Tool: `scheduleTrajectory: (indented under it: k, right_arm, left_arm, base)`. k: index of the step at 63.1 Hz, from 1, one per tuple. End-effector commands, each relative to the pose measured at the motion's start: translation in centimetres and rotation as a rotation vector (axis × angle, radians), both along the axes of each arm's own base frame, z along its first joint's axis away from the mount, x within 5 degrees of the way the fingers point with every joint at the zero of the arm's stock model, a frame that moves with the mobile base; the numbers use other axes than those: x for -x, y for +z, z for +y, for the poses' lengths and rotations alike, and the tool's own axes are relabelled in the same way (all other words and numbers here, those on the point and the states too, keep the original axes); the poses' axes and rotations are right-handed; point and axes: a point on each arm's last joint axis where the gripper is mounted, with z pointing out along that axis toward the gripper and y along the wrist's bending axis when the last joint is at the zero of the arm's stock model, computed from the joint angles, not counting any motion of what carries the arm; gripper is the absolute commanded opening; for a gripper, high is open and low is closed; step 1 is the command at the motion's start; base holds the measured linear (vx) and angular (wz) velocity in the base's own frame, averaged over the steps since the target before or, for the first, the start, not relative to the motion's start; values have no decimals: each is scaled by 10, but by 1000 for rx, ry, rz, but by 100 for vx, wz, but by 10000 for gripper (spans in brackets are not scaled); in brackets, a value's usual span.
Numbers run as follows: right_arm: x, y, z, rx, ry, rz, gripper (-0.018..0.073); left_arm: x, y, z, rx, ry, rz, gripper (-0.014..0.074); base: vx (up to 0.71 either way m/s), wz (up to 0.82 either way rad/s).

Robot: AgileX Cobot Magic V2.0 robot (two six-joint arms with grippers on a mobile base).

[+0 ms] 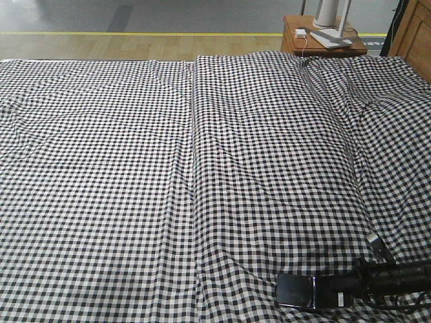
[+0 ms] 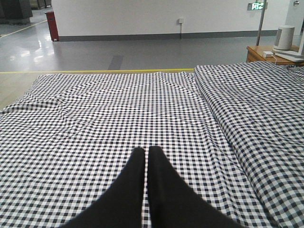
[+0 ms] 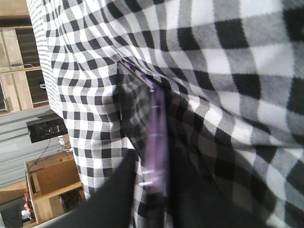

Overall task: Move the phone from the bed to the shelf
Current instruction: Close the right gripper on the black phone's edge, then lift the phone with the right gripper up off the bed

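The phone (image 1: 296,291) lies low at the bed's (image 1: 135,188) front right, a glossy black slab. My right gripper (image 1: 330,294) reaches in from the right and is shut on the phone's right end. In the right wrist view the phone (image 3: 153,128) shows edge-on with its pinkish-purple edge between my two dark fingers (image 3: 118,190), blurred, against the gingham cloth. My left gripper (image 2: 146,151) is shut and empty and held about level, out of the front view. Pale wood planks that look like the shelf (image 3: 14,90) show at the left edge of the right wrist view.
A small orange-brown side table (image 1: 323,44) stands past the bed's far right corner with a white cylinder (image 1: 330,13) and a flat grey device (image 1: 331,38) on it. A brown wooden cabinet (image 1: 414,33) is at the far right. Grey floor with a yellow line (image 1: 135,33) lies beyond.
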Motion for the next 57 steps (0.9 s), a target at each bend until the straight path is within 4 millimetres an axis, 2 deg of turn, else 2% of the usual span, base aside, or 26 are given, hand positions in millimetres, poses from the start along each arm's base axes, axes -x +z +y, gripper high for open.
scheduleTrajectory:
  k: [1, 17, 27, 40, 57]
  right_arm:
    - [-13, 27, -2, -67, 9, -76, -13]
    - [-15, 36, -1, -116, 23, -128, -9]
    - [-18, 50, -3, -105, 23, -146, -7]
    - [-10, 84, 4, -98, 46, -196, -3]
    - [-10, 150, 21, -44, 127, -308, -3]
  left_arm:
    - [0, 4, 0, 5, 3, -71, 1]
    - [0, 4, 0, 5, 3, -71, 1]
    - [0, 4, 0, 5, 3, -71, 1]
    - [0, 4, 0, 5, 3, -71, 1]
    - [0, 4, 0, 5, 3, -71, 1]
  base:
    - [0, 0]
    - [0, 0]
    - [0, 0]
    - [0, 0]
    - [0, 0]
